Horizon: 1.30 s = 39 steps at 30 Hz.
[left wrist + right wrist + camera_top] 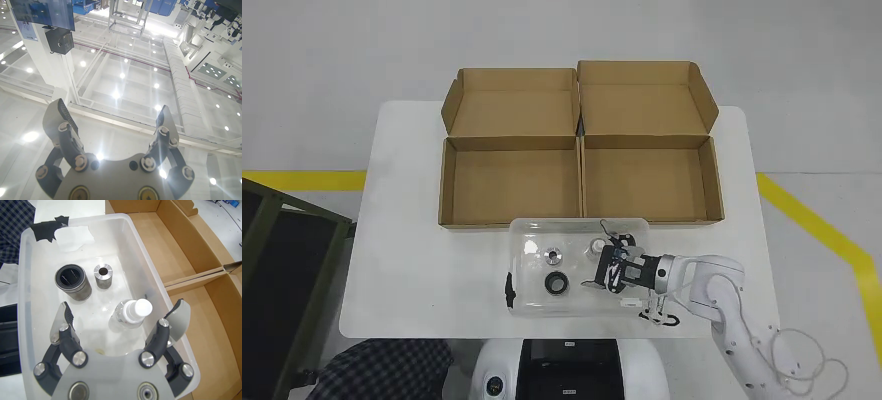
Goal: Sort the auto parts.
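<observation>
Right gripper (pixel 122 305) has its fingers wide apart and grips nothing. It hangs over the 3 o'clock end of the bin (pixel 24 291), with the bottle (pixel 132 313) below the gap. Left gripper (pixel 111 108) also has its fingers apart and empty, aimed at the ceiling. In the top view the bin sits at the table's (pixel 402 250) 6 o'clock, with the boxes (pixel 512 185) at 12. Inside the bin, the bearing (pixel 72 284) is at 8, the bushing (pixel 103 276) at 10 and the bottle at 1. Torn label (pixel 73 237) and black tape (pixel 47 230) are on the bin wall; print unreadable.
</observation>
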{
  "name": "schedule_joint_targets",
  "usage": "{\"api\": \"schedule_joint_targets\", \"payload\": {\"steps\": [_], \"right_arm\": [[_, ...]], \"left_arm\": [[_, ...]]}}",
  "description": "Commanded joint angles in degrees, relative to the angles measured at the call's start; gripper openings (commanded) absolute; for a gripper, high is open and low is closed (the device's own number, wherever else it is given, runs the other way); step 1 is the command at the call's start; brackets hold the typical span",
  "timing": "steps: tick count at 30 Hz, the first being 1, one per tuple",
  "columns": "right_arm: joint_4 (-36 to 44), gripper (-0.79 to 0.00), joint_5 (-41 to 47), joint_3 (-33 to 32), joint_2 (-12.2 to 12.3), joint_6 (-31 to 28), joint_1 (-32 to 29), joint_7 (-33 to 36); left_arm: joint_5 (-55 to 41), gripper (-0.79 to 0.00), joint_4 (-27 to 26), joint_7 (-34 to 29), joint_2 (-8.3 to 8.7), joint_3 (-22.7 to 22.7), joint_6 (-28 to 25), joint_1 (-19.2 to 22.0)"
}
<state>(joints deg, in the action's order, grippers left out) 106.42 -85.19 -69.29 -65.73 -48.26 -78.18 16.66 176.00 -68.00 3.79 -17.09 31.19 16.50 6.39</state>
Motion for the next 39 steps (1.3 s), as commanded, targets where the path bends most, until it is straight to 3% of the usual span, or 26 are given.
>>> {"api": "schedule_joint_targets", "payload": {"steps": [1, 4, 7, 14, 15, 19, 31, 39], "right_arm": [[-0.5, -0.126, 0.3, 0.2, 0.0, 0.2, 0.3, 0.3], [-1.1, -0.296, 0.8, 0.4, 0.1, 0.5, 0.8, 0.6], [-1.5, -0.394, 1.0, 0.7, 0.1, 0.6, 1.1, 0.8], [-2.1, -0.468, 1.1, 1.3, 0.3, 1.3, 1.7, 1.1], [-2.2, -0.505, 1.1, 1.3, 0.3, 1.3, 1.8, 1.1], [-1.5, -0.785, 0.9, 1.6, 0.5, 1.0, 1.8, 0.6], [5.2, -0.785, 0.7, -0.7, 1.5, -0.8, -1.1, -4.3], [5.3, -0.785, 10.5, -3.2, 1.9, -3.3, -1.3, -11.7]], "left_arm": [[0.0, 0.000, 0.0, 0.0, 0.00, 0.0, 0.0, 0.0], [0.0, 0.000, 0.0, 0.0, 0.00, 0.0, 0.0, 0.0], [0.0, 0.000, 0.0, 0.0, 0.00, 0.0, 0.0, 0.0], [0.0, 0.000, 0.0, 0.0, 0.00, 0.0, 0.0, 0.0], [0.0, 0.000, 0.0, 0.0, 0.00, 0.0, 0.0, 0.0], [0.0, 0.000, 0.0, 0.0, 0.00, 0.0, 0.0, 0.0], [0.0, 0.000, 0.0, 0.0, 0.00, 0.0, 0.0, 0.0], [0.0, 0.000, 0.0, 0.0, 0.00, 0.0, 0.0, 0.0]]}}
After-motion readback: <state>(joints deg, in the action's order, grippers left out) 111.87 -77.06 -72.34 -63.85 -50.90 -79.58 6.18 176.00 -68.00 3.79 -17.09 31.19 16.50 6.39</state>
